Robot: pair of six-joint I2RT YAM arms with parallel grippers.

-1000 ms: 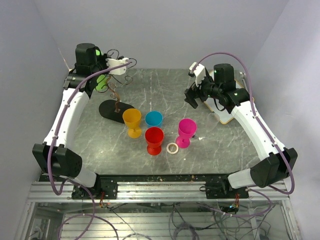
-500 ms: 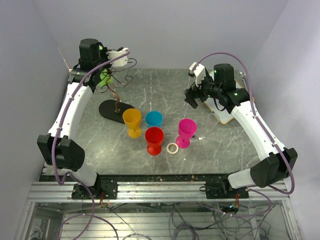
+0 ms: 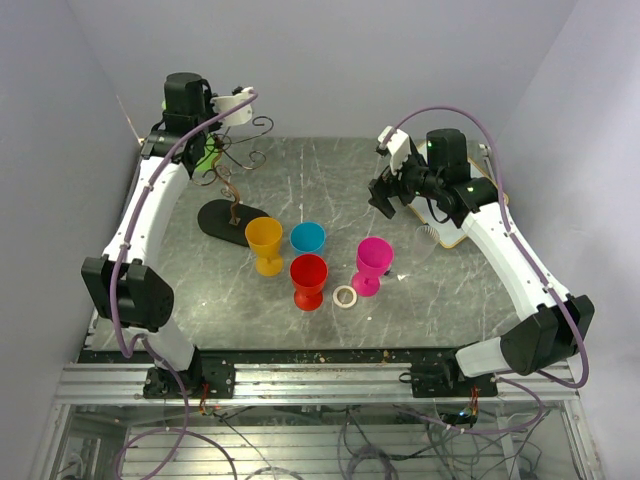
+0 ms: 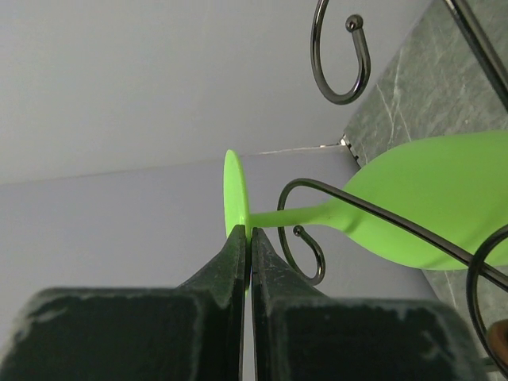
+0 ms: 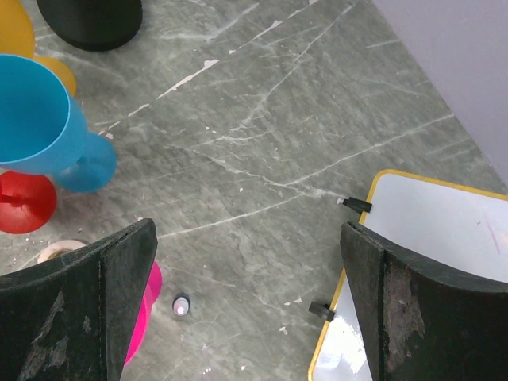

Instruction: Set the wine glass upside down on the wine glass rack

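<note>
1. Spanning the frame, a grey marbled table (image 3: 300, 190) carries the scene, with two white arms bolted at its near edge.
2. Left arm (image 3: 150, 215) reaches high over the far left corner. The left gripper (image 4: 244, 238) is pressed together, pinching the edge of the foot of a green wine glass (image 4: 429, 198) among the rack's upper curls.
3. Right arm (image 3: 510, 250) bends over the far right of the table. The right gripper (image 5: 248, 246) hangs spread wide above bare stone.
4. Wine glass rack (image 3: 232, 218) stands at the far left on its black oval base, a twisted stem rising to thin wire curls.
5. White board (image 5: 444, 230) with a yellow edge lies at the right, partly under the right arm.
6. Wine glass has its foot at the fingers and its bowl pointing away toward the table corner. Its stem crosses one wire curl, but whether it rests on the wire cannot be told.
7. Four goblets stand upright at centre: yellow cup (image 3: 265, 243), blue cup (image 3: 308, 237), red cup (image 3: 308, 280) and pink cup (image 3: 373, 263).
8. Pale ring (image 3: 345, 296) lies flat between the red and pink cups, just beside the pink one's foot.
</note>
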